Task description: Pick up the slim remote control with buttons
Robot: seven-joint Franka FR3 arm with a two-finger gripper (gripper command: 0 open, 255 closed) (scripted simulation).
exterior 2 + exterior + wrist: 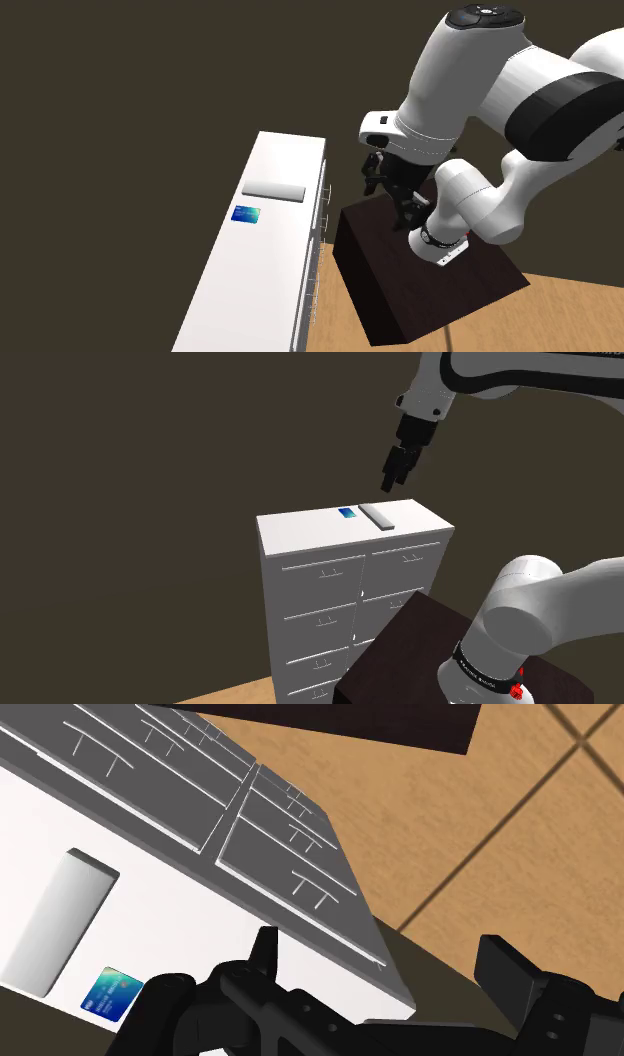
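Note:
The slim remote point(378, 517) is a plain light-grey bar lying flat on the white dresser top point(310, 530), near its back edge. It also lies on the dresser top point(270, 260) as a pale strip, the remote point(273, 189). My black gripper point(396, 474) hangs in the air above and just off the remote's far end, in the shoulder view's right. In the second exterior view the gripper point(388, 185) is over the dresser's front side, apart from the remote. In the wrist view the fingers point(265, 954) stand wide apart around nothing, the gripper point(385, 969) open, with the remote point(62, 924) off to one side.
A small blue card point(347, 512) point(246, 214) point(108, 993) lies beside the remote on the dresser. The dresser front has rows of drawers point(320, 572) with handles. The dark brown stand point(420, 270) sits close to the dresser on a wooden floor point(480, 814).

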